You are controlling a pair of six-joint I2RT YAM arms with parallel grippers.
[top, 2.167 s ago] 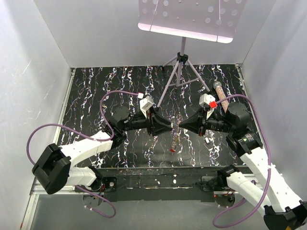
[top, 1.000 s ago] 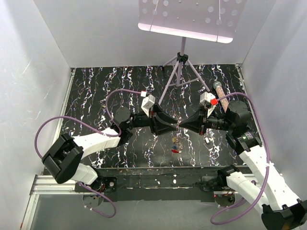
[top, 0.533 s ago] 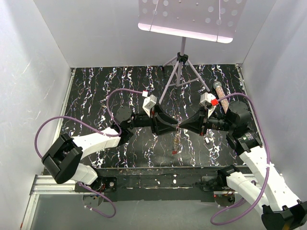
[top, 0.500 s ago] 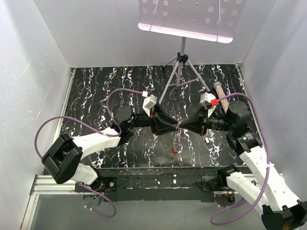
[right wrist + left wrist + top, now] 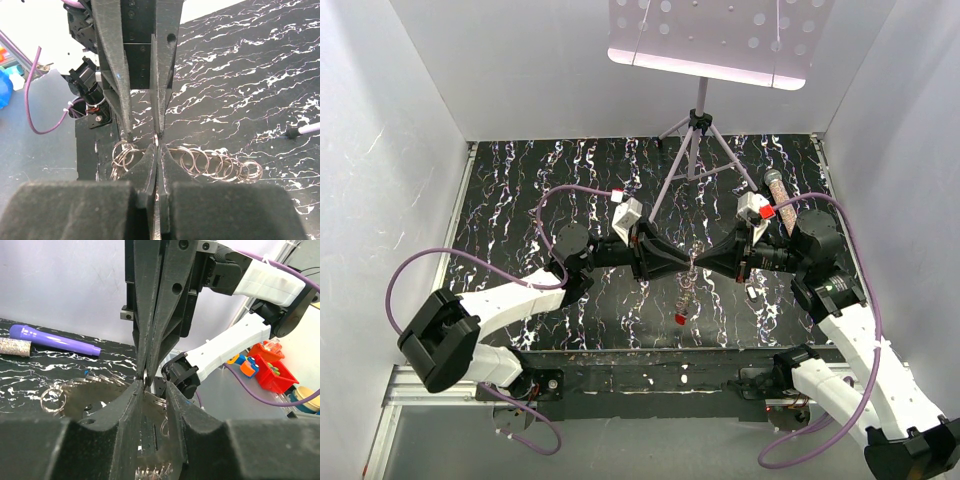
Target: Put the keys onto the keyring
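We see the 2 black, wedge-shaped fingertips meeting tip to tip over the middle of the black bench (image 5: pixel 520 200), whose glossy top is veined with white like marble. The right fingers (image 5: pixel 167 315), matte black plastic with a grainy surface, are clenched flat together and pinch 1 thin wire loop of the keyring (image 5: pixel 215 165). This is a grey, shiny chain of round wire rings that overlap in a row like a loose coil. In the top view it hangs as a strand from the meeting point, clear of the bench, and ends in a small red piece (image 5: pixel 680 318).

The left fingers (image 5: pixel 117 75) stand parted, with several rings bunched in the gap just under their tips. We see no ring pinched between them. Flat silver metal lies low in that gap, too dim for us to name.

A purple plastic stick with a silver textured end (image 5: pixel 55 341) lies on the bench beyond the right arm. A perforated pale metal music stand on a thin tripod (image 5: pixel 710 40) stands at the back. Beyond the bench, a red plastic bin (image 5: pixel 272 375) holds small coloured pieces.
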